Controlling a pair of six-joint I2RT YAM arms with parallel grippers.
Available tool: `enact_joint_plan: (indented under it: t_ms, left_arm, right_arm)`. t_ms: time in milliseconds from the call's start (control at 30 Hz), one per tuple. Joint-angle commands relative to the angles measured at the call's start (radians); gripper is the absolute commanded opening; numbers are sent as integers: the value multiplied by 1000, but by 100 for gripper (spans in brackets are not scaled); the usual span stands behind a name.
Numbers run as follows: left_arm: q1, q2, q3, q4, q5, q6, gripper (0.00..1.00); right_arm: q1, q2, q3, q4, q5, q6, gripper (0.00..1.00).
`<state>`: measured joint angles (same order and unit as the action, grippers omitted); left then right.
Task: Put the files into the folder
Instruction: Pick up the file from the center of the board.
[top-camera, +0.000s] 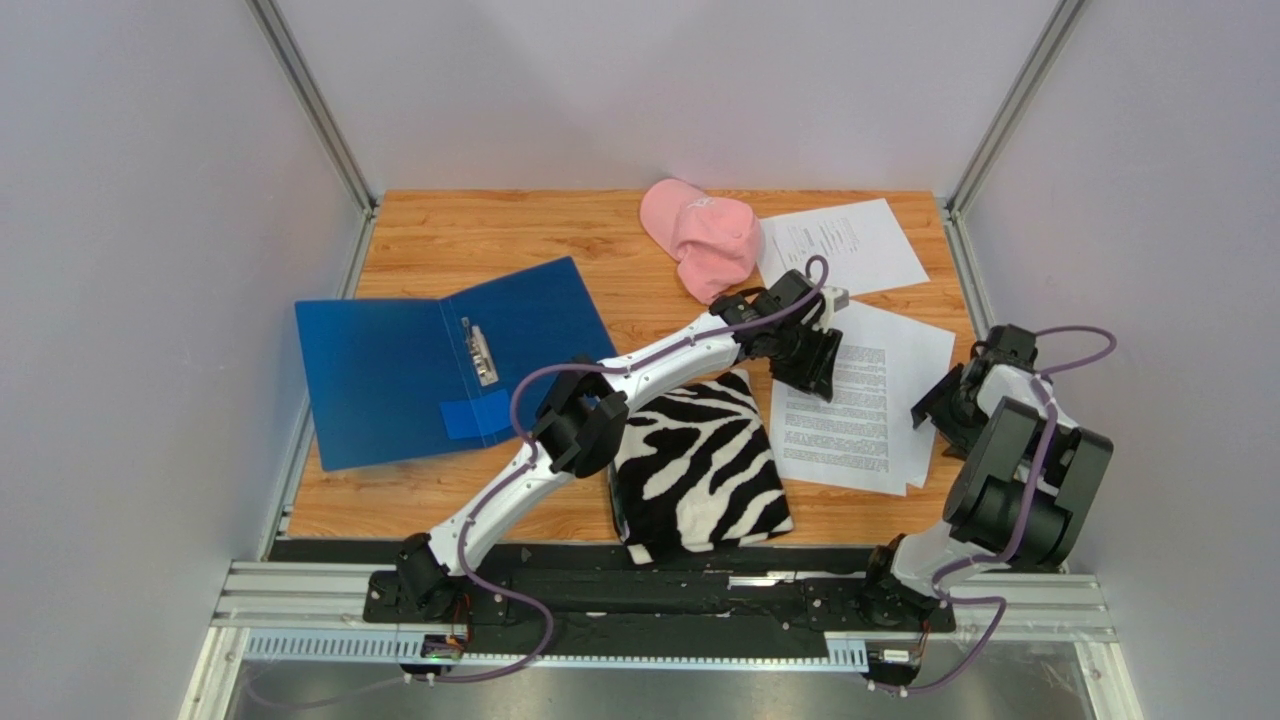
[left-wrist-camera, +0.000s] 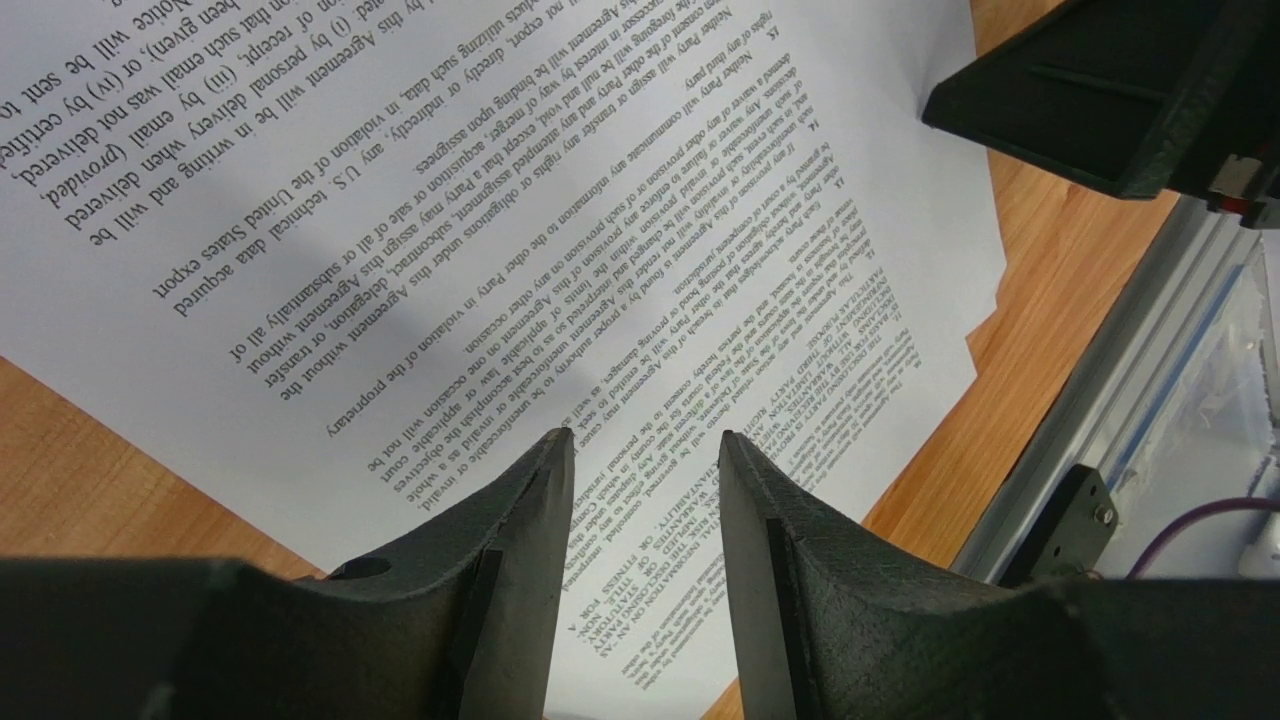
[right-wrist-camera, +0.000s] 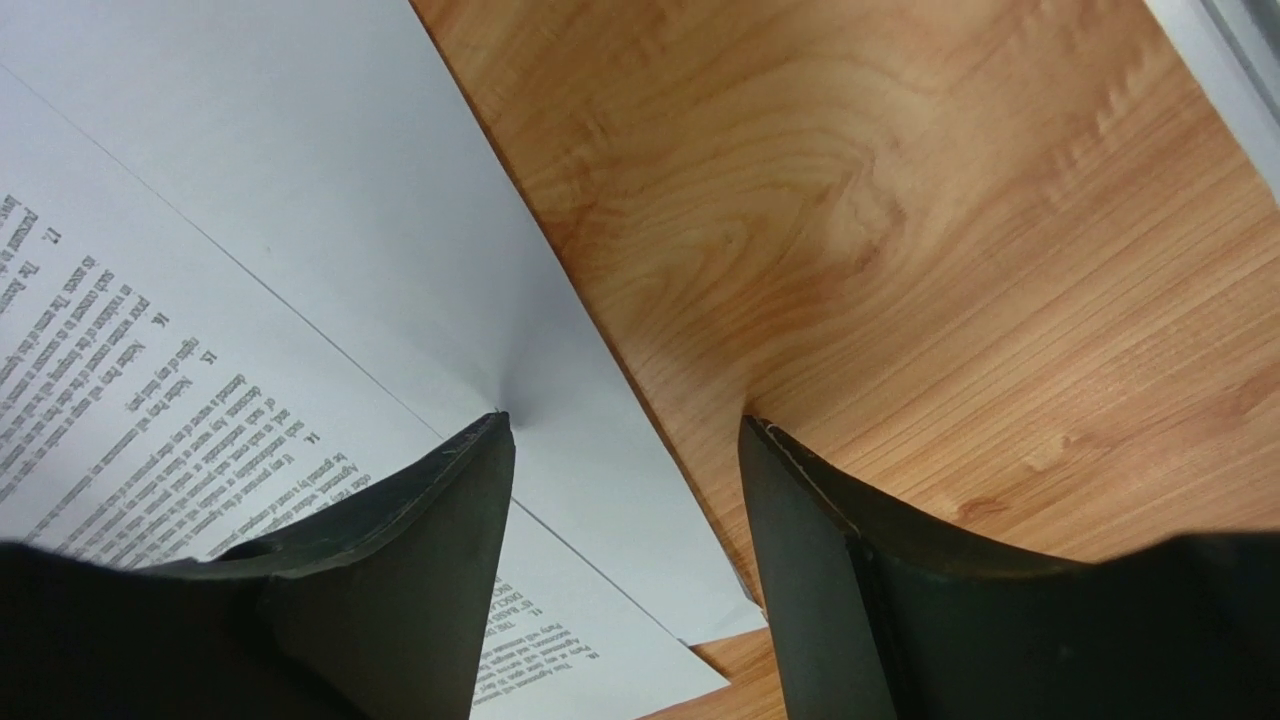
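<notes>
L gripper (left-wrist-camera: 639, 438) hung over the files (top-camera: 869, 402) at table's right, jaws apart, nothing held. R gripper (right-wrist-camera: 624, 420) also unclenched, one finger touching a sheet by its edge. The folder (top-camera: 383, 375) lay open, well apart at left. Paper looked light, floppy, slick; prob. best pinched at an edge.

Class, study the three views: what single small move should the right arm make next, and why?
Probably close the right tool on the right edge of the files: its jaws stand open, one finger over the paper, the other over bare table, nothing gripped, and the folder lies open.
</notes>
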<state>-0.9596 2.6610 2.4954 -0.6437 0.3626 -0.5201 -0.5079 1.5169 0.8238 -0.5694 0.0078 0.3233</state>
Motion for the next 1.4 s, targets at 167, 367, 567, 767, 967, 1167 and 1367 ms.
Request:
enact_joint_plan:
  t_ms: [167,367,567,767,967,1167,1367]
  left_arm:
    - [-4,-9,53,27,29,-12,49]
    - [-4,-16,54,26,27,-9,49]
    - [-4,-23,56,26,32,-8,49]
    - [-4,-38,57,27,42,-14,50]
    - [-4,-101,57,22,53,-24,51]
    - [8,-182,51,15,84,-44,53]
    - [39,-274,19,7,117,-72,54]
  right_arm:
    - [121,141,40,29,161,11,25]
    - [140,135,49,36,129,-6,8]
    - [140,94,116,-26,191,-21,6]
    - [140,2,199,-110,242,-21,2]
    - [141,-64,302,-193,354,-56,0]
    - [199,-99,464,-268,414,-61,0]
    - [227,-136,590,-352,463,-96,0]
